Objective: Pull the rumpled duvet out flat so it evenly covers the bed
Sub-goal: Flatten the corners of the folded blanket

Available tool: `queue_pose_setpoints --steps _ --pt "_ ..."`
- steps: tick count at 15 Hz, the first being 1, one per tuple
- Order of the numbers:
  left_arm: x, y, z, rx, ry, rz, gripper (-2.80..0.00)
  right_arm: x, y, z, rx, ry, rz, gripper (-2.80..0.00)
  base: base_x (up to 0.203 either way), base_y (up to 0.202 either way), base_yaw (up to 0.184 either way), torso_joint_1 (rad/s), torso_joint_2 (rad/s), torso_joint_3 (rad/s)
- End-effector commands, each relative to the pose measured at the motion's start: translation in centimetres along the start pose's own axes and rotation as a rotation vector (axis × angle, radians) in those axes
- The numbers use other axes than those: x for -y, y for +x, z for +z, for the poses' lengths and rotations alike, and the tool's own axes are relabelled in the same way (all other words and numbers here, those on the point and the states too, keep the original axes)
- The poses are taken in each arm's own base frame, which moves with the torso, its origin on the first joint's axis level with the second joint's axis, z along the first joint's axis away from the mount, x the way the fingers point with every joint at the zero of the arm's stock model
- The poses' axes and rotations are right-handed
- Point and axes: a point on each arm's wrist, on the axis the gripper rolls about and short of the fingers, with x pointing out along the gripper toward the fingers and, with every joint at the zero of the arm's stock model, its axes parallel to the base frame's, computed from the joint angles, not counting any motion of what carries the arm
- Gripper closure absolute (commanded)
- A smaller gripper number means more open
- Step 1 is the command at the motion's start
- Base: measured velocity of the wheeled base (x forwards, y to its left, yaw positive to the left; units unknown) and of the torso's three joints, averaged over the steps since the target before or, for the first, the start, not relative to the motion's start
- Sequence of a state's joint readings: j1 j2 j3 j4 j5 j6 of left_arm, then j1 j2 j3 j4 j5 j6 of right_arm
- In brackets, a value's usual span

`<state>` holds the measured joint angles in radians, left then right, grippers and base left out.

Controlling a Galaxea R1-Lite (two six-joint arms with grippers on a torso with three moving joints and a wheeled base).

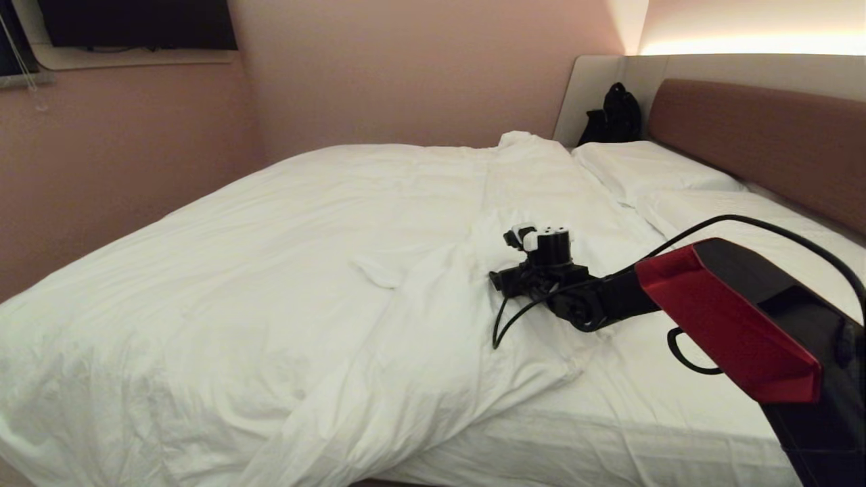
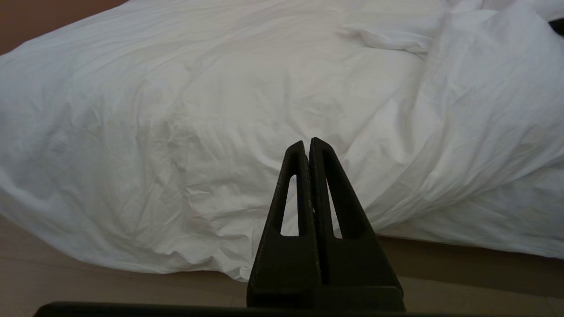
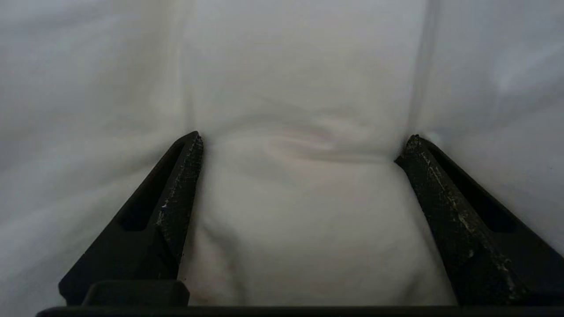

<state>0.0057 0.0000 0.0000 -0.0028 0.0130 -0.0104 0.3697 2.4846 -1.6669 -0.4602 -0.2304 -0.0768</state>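
Observation:
The white duvet (image 1: 270,270) lies over most of the bed (image 1: 643,412), creased, with its near right edge folded back in a thick ridge (image 1: 433,318) that leaves bare sheet on the right. My right gripper (image 1: 506,260) reaches over the middle of the bed, pointing mostly sideways into that ridge. In the right wrist view the right gripper (image 3: 304,143) is open wide, its fingertips (image 3: 191,145) pressed into the duvet (image 3: 299,211), which bulges between them. My left gripper (image 2: 308,143) is shut and empty, parked off the bed's near side, facing the duvet (image 2: 198,110).
Two white pillows (image 1: 649,169) (image 1: 731,210) lie by the brown headboard (image 1: 758,135). A black bag (image 1: 612,115) stands in the far corner. Pink walls close the bed's far and left sides. Wood floor (image 2: 88,281) runs along the near edge.

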Motion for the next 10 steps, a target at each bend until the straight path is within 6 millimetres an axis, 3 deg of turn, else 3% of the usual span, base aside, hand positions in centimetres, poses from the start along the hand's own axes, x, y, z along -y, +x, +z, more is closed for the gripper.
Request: queue_pose_setpoints --steps 1,3,10 --pt "0.0 0.0 0.0 0.0 0.0 0.001 0.0 -0.1 1.6 -2.5 -0.052 -0.007 -0.006 -2.8 0.0 0.0 0.0 0.0 0.0 0.0" --pt "0.0 0.0 0.0 0.0 0.0 0.001 0.0 0.0 2.1 -3.6 -0.072 -0.01 -0.009 -2.8 0.0 0.0 0.0 0.0 0.0 0.0" --pt "0.0 0.0 0.0 0.0 0.0 0.001 0.0 0.0 2.0 -3.3 -0.067 -0.008 -0.011 -2.8 0.0 0.0 0.0 0.0 0.0 0.0"
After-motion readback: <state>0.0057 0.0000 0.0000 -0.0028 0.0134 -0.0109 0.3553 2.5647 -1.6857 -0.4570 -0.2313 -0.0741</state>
